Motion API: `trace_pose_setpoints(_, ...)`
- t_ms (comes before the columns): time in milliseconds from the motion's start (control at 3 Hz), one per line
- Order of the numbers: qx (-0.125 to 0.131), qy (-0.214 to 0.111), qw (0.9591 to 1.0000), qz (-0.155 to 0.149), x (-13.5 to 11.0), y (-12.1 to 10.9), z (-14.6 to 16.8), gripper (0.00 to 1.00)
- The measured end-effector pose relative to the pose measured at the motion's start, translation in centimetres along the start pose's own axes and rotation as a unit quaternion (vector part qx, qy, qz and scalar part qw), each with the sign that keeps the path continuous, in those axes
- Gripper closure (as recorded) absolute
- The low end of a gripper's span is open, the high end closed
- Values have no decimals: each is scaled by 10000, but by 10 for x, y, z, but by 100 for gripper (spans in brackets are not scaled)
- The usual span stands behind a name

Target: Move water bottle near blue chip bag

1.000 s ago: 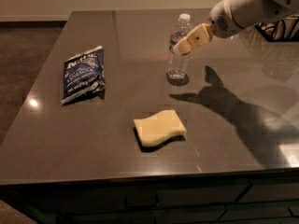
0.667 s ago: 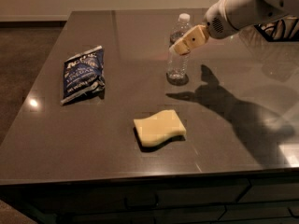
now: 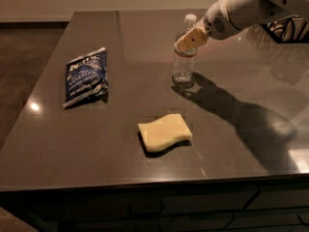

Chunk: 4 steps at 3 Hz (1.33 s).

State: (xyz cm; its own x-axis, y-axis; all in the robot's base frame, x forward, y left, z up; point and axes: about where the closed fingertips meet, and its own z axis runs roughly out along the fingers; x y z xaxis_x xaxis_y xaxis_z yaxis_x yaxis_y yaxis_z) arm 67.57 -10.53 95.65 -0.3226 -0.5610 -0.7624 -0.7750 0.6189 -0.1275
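The water bottle [image 3: 184,62] stands upright on the dark table [image 3: 251,100], right of centre, clear with a white cap and a thin reddish band. My gripper [image 3: 189,40] comes in from the upper right on a white arm, and its tan fingers are at the bottle's upper body, overlapping it. The blue chip bag [image 3: 86,76] lies flat on the left side of the table, well apart from the bottle.
A pale yellow sponge [image 3: 165,132] lies on the table in front of the bottle, toward the front edge. A patterned object [image 3: 288,29] sits at the far right behind the arm. The table's left edge runs just beyond the bag.
The gripper has shifted slightly left and down along the bottle's upper part. The bottle, bag and sponge have not moved.
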Motion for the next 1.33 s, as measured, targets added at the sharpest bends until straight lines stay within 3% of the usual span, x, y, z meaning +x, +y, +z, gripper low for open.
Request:
trace_pose_setpoints(667,-315,-308,9986,-286,-33,20,-5,87)
trace_pose_setpoints(1000,-496,-463,9964,-511,-56,34,-4,100)
trace_pose_setpoints(1333,-684,-507,9937,-725,-74,49,6,100)
